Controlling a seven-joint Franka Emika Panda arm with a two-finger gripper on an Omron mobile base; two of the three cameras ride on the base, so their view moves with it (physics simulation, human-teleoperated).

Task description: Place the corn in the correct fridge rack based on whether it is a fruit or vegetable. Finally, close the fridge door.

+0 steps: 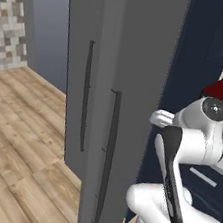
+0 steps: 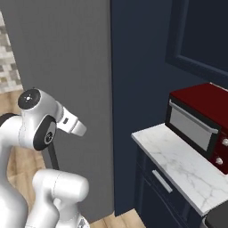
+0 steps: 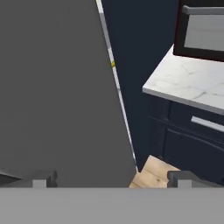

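Note:
The grey fridge door (image 1: pixel 137 87) with its dark bar handle (image 1: pixel 108 158) stands nearly closed, sticking out a little past the matching door (image 1: pixel 77 53) on its left. In the hand view the door panel (image 3: pixel 57 96) is close in front, and a thin pale slit runs along its right edge. A tiny yellow speck (image 3: pixel 113 64) shows in that slit; it may be the corn, but it is too small to tell. My gripper (image 3: pixel 111 178) is open with nothing between its fingertips (image 3: pixel 43 179), close to the door's face. My hand (image 2: pixel 73 124) points at the door.
A navy cabinet wall (image 2: pixel 138 89) stands right of the fridge. Beside it, a white marble counter (image 2: pixel 178 164) carries a red toaster oven (image 2: pixel 200 120) above navy drawers (image 3: pixel 188 140). Wooden floor (image 1: pixel 17 145) lies open to the left.

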